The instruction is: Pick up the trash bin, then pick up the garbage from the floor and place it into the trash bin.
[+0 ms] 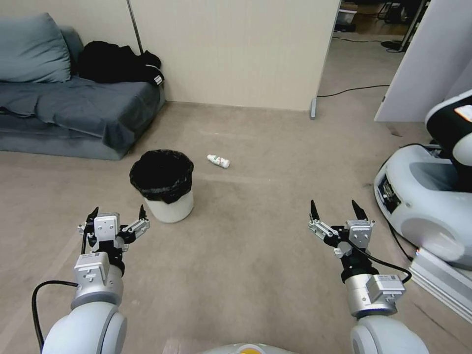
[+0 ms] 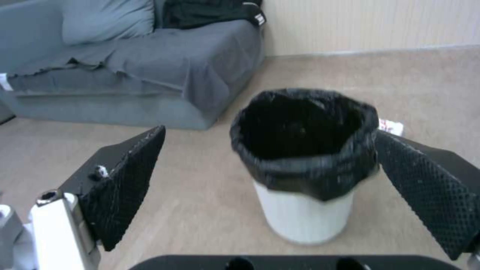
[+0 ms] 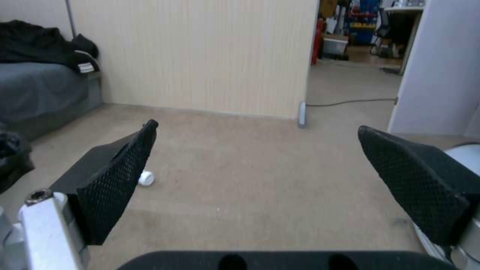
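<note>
The trash bin [image 1: 164, 189] is a small white bucket lined with a black bag; it stands upright on the beige carpet floor [image 1: 255, 255]. My left gripper [image 1: 118, 214] hovers open just short of the trash bin [image 2: 305, 180], slightly to its left. The garbage is a small white bottle [image 1: 218, 161] lying on its side beyond the bin. In the left wrist view a bit of the bottle [image 2: 391, 126] peeks out behind the bin. My right gripper [image 1: 334, 209] is open over bare carpet, empty. In the right wrist view the bottle's cap [image 3: 146, 178] shows beside one finger [image 3: 120, 180].
A grey sofa [image 1: 73, 108] with a black garment stands at the back left. A beige partition wall [image 1: 231, 49] closes the back. Another white robot base [image 1: 423, 196] and its cable sit close on the right. Open carpet lies between my arms.
</note>
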`<state>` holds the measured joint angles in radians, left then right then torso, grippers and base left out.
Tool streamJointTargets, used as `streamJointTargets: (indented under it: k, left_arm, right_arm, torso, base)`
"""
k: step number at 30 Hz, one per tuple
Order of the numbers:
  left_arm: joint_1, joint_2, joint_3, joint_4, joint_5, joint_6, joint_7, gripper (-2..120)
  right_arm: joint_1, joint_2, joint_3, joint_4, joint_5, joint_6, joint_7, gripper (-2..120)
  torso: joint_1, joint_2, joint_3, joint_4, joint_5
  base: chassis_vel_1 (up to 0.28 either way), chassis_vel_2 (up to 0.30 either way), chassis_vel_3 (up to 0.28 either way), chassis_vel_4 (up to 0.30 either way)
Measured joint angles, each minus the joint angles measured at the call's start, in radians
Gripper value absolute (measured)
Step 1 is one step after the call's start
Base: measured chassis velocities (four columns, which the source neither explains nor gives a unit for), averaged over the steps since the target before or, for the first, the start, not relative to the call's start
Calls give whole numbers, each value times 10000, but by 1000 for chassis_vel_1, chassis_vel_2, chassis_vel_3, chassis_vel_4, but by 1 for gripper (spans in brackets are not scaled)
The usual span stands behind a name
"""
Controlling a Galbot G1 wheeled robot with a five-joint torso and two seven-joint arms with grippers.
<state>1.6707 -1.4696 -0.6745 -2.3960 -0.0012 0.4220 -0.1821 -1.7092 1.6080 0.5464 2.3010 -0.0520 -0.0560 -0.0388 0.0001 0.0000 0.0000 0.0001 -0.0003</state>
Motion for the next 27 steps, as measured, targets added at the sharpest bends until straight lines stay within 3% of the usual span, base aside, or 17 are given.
streamJointTargets:
  k: [27]
  left_arm:
    - [-16, 10, -55, 63, -17, -6, -5, 100]
  right_arm:
    - [38, 0, 17, -106, 20, 176, -109, 98]
  torso:
    - [-1, 0, 0, -1, 4]
  base:
    - [-214, 216, 218, -219]
